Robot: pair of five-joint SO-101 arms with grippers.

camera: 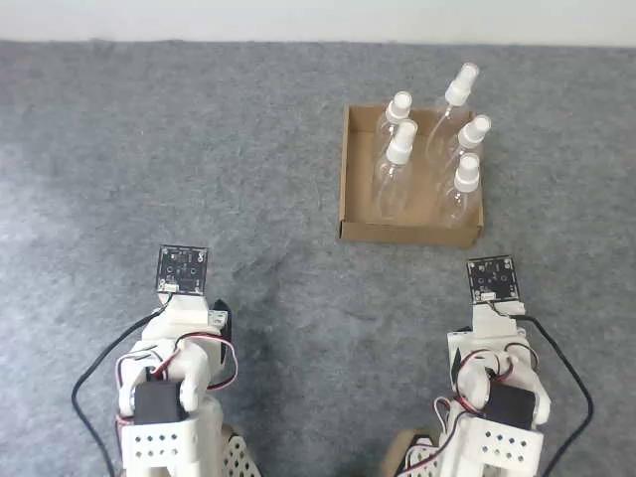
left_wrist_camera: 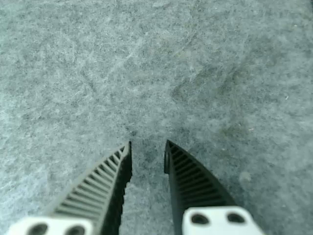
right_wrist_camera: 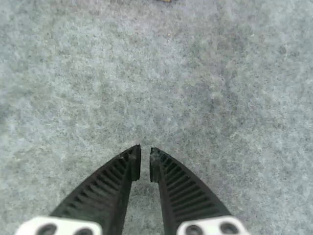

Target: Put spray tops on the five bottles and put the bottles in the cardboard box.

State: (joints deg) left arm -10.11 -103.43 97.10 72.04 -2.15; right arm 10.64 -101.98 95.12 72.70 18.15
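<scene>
Left end effector [left_wrist_camera: 147,147] ajar, right end effector [right_wrist_camera: 145,149] nearly closed, both empty; 5 bottles [camera: 394,177] in box [camera: 407,234]

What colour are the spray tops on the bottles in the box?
White; the spray tops show best in the high view.

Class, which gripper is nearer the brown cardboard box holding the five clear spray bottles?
Right. The right gripper sits just short of the near right corner of the brown cardboard box; the left gripper lies well off to its left.

Right pincer [right_wrist_camera: 145,159], black ribbed tips nearly touching, above grey felt mat [right_wrist_camera: 220,73]
</scene>
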